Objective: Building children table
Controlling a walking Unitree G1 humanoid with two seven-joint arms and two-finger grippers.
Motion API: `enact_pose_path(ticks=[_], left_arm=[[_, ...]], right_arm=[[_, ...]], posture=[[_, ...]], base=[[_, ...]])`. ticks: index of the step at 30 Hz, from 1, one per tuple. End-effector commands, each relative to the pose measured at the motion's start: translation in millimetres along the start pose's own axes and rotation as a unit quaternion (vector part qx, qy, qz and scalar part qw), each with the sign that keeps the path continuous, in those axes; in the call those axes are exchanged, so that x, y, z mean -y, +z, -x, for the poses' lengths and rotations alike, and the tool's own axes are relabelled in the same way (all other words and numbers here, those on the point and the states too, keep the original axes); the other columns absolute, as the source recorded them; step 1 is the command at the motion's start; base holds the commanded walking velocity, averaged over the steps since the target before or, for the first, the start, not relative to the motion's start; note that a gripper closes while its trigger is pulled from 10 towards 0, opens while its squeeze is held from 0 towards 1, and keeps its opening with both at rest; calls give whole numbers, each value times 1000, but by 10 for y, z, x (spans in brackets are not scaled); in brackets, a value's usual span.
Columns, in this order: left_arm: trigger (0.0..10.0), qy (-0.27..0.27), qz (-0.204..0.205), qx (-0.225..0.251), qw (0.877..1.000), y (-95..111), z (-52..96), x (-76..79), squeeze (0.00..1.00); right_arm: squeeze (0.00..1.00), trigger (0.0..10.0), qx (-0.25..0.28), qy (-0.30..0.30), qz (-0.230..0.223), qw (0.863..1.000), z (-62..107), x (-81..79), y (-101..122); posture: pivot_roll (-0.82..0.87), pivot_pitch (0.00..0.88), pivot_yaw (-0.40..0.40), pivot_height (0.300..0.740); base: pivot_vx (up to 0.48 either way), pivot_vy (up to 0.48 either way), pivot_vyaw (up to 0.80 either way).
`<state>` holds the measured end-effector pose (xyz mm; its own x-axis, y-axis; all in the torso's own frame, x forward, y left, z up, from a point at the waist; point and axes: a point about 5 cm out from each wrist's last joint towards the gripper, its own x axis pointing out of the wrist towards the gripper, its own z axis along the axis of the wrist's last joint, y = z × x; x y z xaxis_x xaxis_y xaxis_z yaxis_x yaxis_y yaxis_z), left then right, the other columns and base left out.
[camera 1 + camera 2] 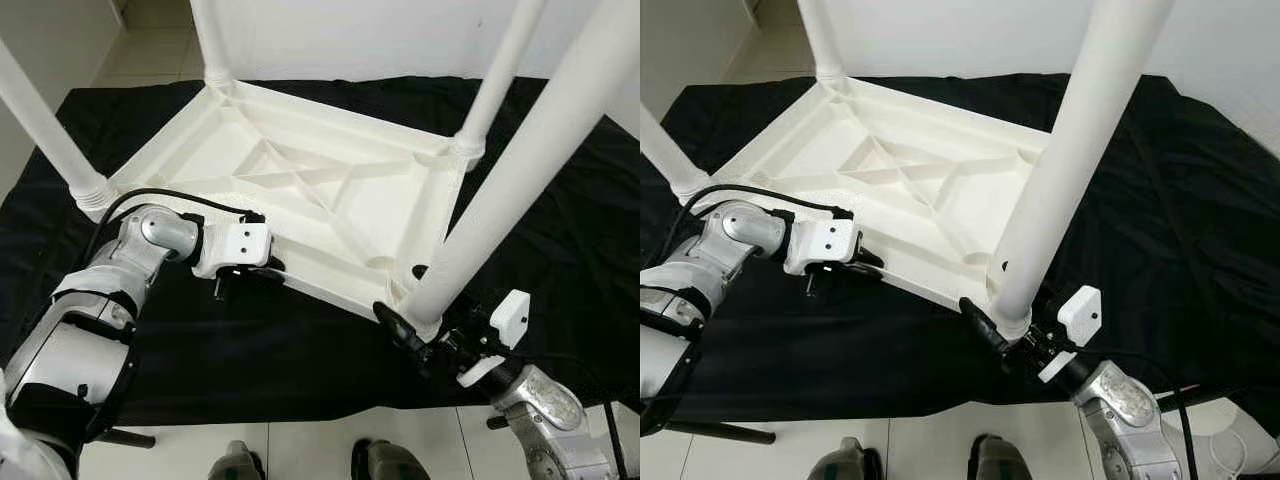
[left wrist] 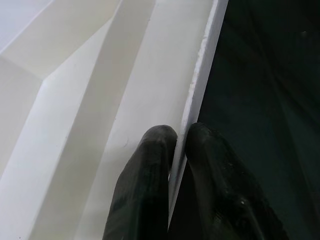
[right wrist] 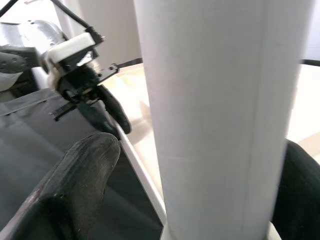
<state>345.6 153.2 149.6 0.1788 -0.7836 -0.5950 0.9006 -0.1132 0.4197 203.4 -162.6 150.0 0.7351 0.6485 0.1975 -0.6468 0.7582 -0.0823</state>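
The white children's table (image 1: pixel 300 180) lies upside down on a black cloth (image 1: pixel 250 350), with its legs standing up. My left gripper (image 1: pixel 272 272) is shut on the thin near rim (image 2: pixel 202 80) of the tabletop, one finger (image 2: pixel 147 185) on each side. My right gripper (image 1: pixel 425 328) straddles the foot of the near right leg (image 1: pixel 520 170) where it meets the table's corner. In the right wrist view the leg (image 3: pixel 210 115) stands between the fingers, and one finger (image 3: pixel 85 170) is a little off it, so the gripper is open.
Three more white legs rise at the left (image 1: pixel 45 120), far left (image 1: pixel 212 40) and far right (image 1: pixel 500 70) corners. Past the cloth's near edge is pale tiled floor (image 1: pixel 300 450) with my feet (image 1: pixel 235 462). A white wall (image 1: pixel 350 35) closes the back.
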Motion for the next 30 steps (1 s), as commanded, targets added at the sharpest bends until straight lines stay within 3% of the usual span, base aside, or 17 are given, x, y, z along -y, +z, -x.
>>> enact_pose_path(ticks=[1,6,11,15,16,19,20,27,28,30], left_arm=[[0,0,96,-37,995,-358,46,276,0],[0,29,129,-27,991,-473,259,352,0],[0,44,138,-12,989,-461,257,341,0],[0,80,145,16,986,-422,209,333,0],[0,89,150,41,984,-383,162,346,0],[0,106,157,50,981,-359,100,339,0],[10000,107,154,51,981,-342,61,345,0],[10000,127,163,94,974,-194,-28,319,0],[10000,133,173,117,969,-139,-16,292,1000],[10000,141,174,133,966,-82,-1,271,1000]], right_arm=[[0,10000,-8,-11,2,1000,1,22,-23],[0,10000,-3,-80,21,997,-87,173,-28],[0,10000,-8,-97,13,995,-120,237,-36],[0,10000,-14,-113,38,993,-144,318,-54],[0,10000,-16,-110,38,993,-164,348,-57],[0,10000,-16,-119,46,992,-177,383,-64],[0,10000,-17,-118,52,992,-190,398,-68],[0,10000,-18,-93,56,994,-316,432,-56],[0,10000,-20,-86,55,995,-342,437,-53],[0,10000,-21,-81,54,995,-371,443,-55]], posture=[[11,170,51,740],[-4,142,48,740],[-5,140,48,740],[-11,132,48,740],[-9,132,44,740],[-9,136,43,740],[-5,135,38,740],[3,135,32,740],[7,133,28,740],[9,133,27,740]], base=[[0,0,0],[0,0,0],[0,0,0],[0,0,0],[0,0,0],[0,0,0],[0,0,0],[0,0,0],[0,0,0],[0,0,0]])
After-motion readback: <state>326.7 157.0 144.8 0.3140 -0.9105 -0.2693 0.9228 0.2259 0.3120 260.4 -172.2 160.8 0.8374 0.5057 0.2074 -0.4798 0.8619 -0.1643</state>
